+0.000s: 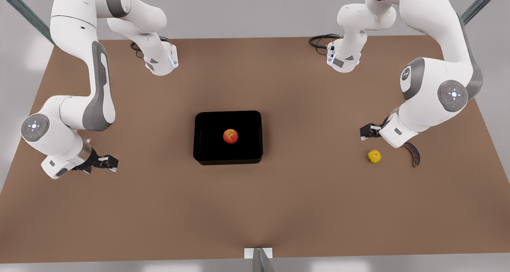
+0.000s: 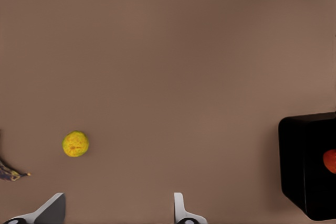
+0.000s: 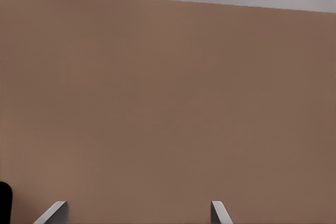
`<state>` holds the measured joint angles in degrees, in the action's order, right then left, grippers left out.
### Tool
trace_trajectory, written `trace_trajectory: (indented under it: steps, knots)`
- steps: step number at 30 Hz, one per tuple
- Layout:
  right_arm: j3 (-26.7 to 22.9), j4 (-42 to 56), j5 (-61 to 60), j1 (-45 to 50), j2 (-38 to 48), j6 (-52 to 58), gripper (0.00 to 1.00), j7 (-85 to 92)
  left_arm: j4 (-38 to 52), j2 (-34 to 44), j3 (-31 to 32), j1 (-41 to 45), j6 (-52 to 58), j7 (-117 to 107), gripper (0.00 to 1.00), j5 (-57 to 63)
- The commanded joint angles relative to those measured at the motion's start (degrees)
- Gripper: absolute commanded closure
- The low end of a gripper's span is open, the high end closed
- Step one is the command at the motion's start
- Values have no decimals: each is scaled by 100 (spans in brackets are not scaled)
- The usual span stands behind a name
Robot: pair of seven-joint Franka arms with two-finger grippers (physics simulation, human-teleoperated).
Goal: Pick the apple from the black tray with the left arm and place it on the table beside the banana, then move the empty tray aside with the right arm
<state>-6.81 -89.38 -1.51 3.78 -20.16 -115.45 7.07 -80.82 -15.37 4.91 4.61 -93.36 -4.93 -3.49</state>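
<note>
Apple [image 1: 230, 136] sits centred in black tray [image 1: 228, 137], mid-counter [image 1: 255, 208]. Left tool [image 1: 367, 132] released, hovering at 11 o'clock of the yellow fruit [image 1: 374, 156], banana [image 1: 413, 154] just beside. Right tool [image 1: 109, 162] released, empty, at tray's 9 o'clock, well apart.

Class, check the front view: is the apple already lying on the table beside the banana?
No, the apple sits inside the black tray, far from the banana.

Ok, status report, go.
Left gripper open, near banana. Right gripper open, waiting. Apple in black tray, untouched. Path clear.
</note>
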Motion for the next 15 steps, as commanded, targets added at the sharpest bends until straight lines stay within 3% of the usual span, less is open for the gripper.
trace_trajectory:
  steps: [1, 3, 5, 7, 11, 13, 15]
  knots:
    - [-4, 8, -16, 0, 4, -364, 0, 427, 5, -1, 10, -12, -156, -298, 0, -29]
    - [4, 26, -16, 0, -128, -373, 0, 409, 216, -159, -25, -82, -112, -307, 0, -319]
    - [-40, 790, -25, -27, -1068, -373, 0, 374, 469, -827, 133, 171, -191, -280, 0, -64]
    - [-31, 1221, -33, -141, -1570, -373, 0, 409, 1200, -1232, 142, 1656, -665, -2537, 0, 147]
    - [-145, 1379, -7, -167, -884, 691, 0, 400, 1217, -1670, 142, 3273, -1781, -5340, 0, 920]
    - [-128, 1415, -25, -167, -884, 744, 0, 392, 1235, -2242, 107, 4083, -2591, -7214, 0, 1289]
    - [-119, 1415, -33, -167, -884, 744, 0, 392, 1657, -2559, 98, 4391, -2591, -8023, 0, 1553]
